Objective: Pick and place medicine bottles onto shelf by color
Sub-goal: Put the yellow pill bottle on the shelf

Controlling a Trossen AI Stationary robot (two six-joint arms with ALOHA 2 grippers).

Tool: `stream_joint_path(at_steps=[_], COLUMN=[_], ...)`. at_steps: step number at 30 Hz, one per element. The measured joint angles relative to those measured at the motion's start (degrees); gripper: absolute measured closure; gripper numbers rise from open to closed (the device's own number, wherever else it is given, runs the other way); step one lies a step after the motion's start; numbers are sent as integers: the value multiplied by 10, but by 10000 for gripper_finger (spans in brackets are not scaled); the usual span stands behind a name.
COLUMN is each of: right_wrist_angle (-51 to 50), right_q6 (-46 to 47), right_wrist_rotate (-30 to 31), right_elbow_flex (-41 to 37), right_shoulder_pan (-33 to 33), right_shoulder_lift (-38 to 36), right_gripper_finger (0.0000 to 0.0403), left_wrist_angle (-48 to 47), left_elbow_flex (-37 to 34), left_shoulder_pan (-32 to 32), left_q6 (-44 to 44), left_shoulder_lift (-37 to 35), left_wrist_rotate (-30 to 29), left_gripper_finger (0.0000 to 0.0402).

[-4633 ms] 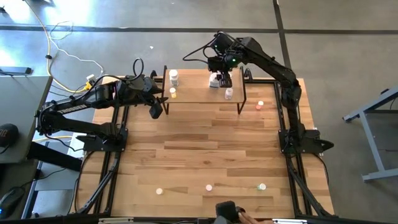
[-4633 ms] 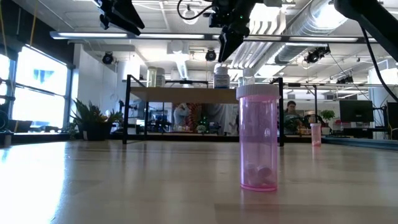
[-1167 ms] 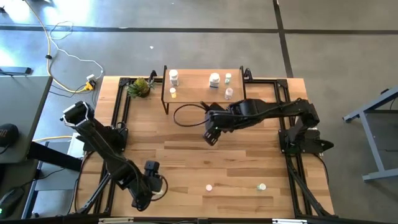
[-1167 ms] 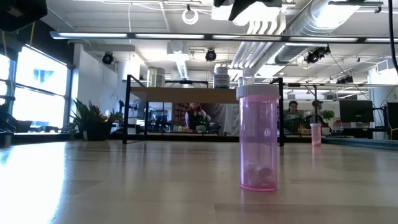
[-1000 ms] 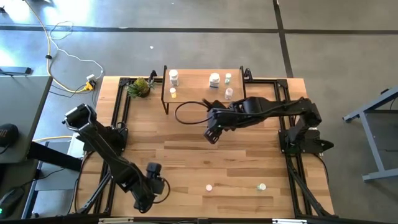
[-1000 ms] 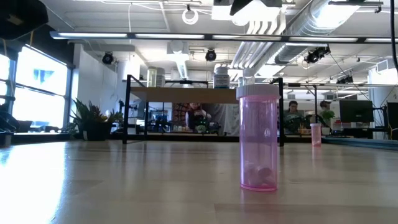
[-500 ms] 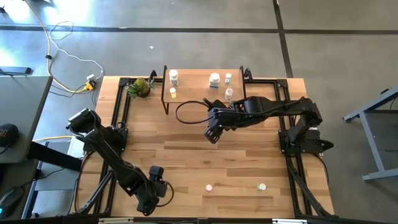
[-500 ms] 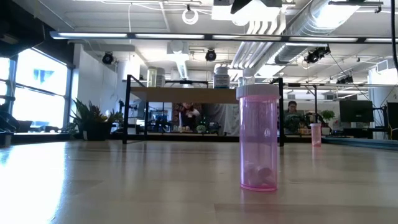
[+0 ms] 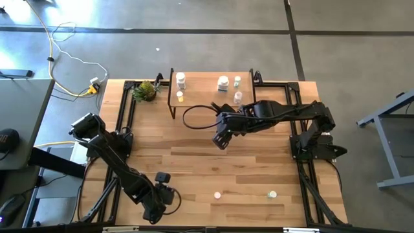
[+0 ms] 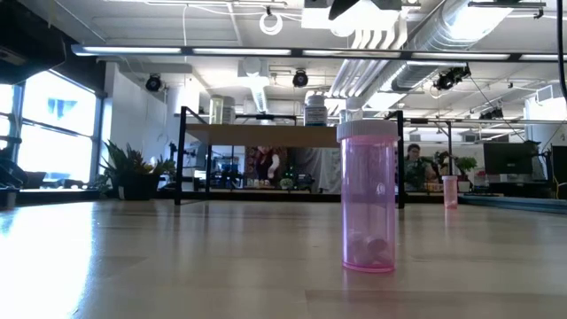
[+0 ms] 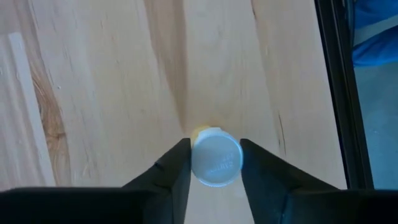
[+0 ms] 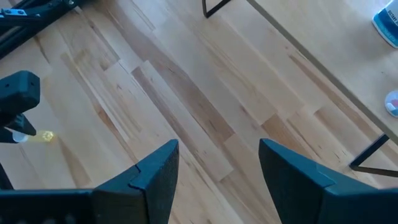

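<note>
Our left gripper (image 11: 216, 163) sits low over the near-left part of the table (image 9: 194, 162), its fingers closed in on either side of a small yellow bottle (image 11: 215, 157) with a white cap. In the left wrist view both pads appear to touch the cap, so we judge the bottle gripped, or within a hair of it. The bottle stands upright on the wood, not yet lifted.

We are at the pick step for this yellow one. Next we need a straight lift, then a long carry across to the shelf (image 9: 207, 90) at the far edge, setting it beside the other yellow bottle (image 9: 180, 96) on the shelf's left part.

Our right gripper (image 12: 214, 165) hangs half open and empty above mid-table, just in front of the shelf. A pink bottle (image 9: 217, 194) and a green bottle (image 9: 273, 193) wait near the front edge.
</note>
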Motion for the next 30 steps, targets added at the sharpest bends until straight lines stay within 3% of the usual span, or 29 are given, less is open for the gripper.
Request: stream_joint_path(at_steps=[9,14,21,30], right_wrist_angle=[2,23,40,39], right_q6=[-9,-27,-42,-42], right_wrist_rotate=[1,34,90,109], right_elbow_flex=[0,0,0,0], right_shoulder_pan=[0,0,-1,-16], right_shoulder_lift=[-5,-33,-71,-80], right_gripper_finger=[190,190,190,190], left_wrist_angle=[-6,-13,-30,-109], left_elbow_flex=[0,0,0,19], left_shoulder_pan=[49,97,183,327], left_q6=[54,102,176,252], left_shoulder_lift=[-3,-26,-81,-162], left_wrist_rotate=[48,56,56,71], left_gripper_finger=[286,289,289,287])
